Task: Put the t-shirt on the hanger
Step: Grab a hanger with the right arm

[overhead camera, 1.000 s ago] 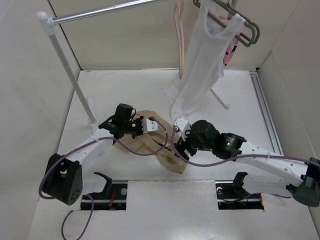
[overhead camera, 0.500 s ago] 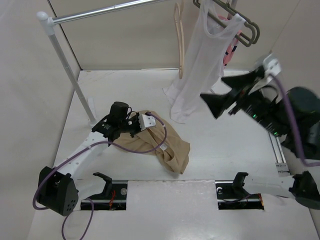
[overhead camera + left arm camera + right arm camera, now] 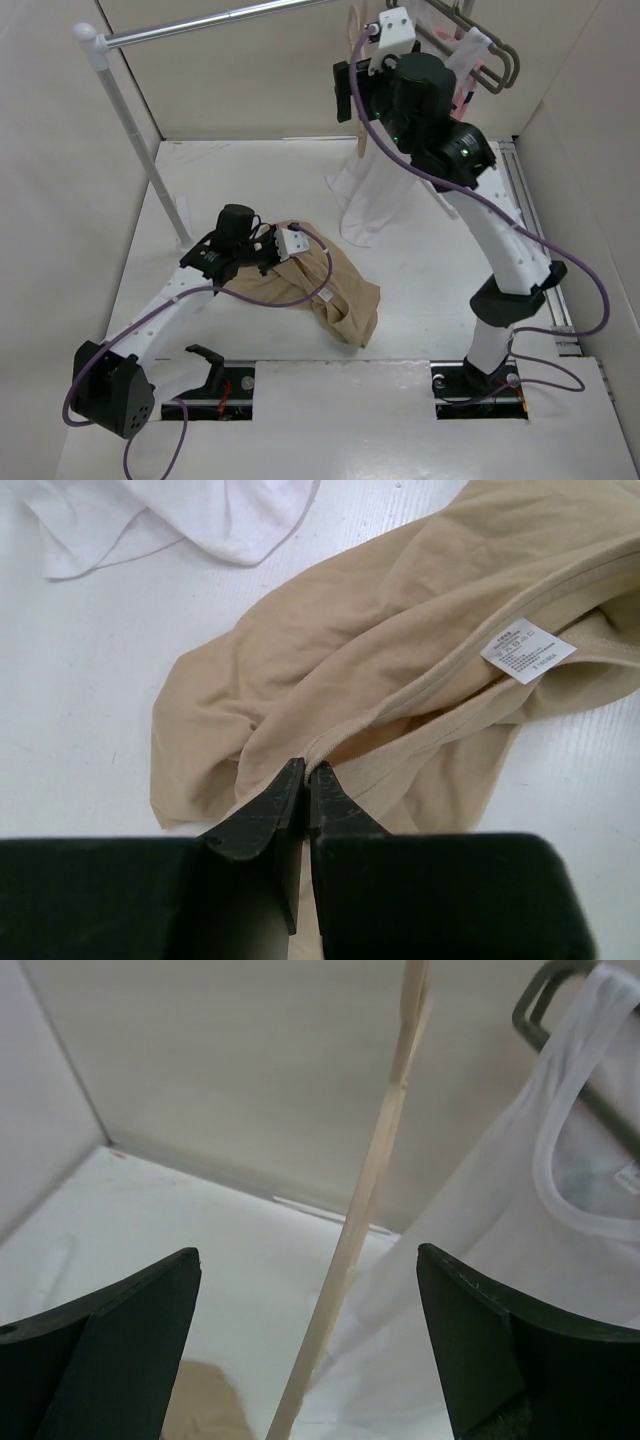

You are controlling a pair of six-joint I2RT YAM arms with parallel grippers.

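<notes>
My right hand, spread wide, faces the hanger hanging near-upright straight ahead of its gap, while my left hand pinches the t-shirt down on the bench.

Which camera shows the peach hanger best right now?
Right wrist: the hanger runs close-up between the open right end effector's fingers. The top view shows only a sliver beside the right arm; the left wrist view shows none.

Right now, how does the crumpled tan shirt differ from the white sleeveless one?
The tan cotton t-shirt lies heaped on the white table, pinched by the left end effector; the white sleeveless tank top hangs from a grey-green hanger, ungripped. Both are plain fabric tops.
</notes>
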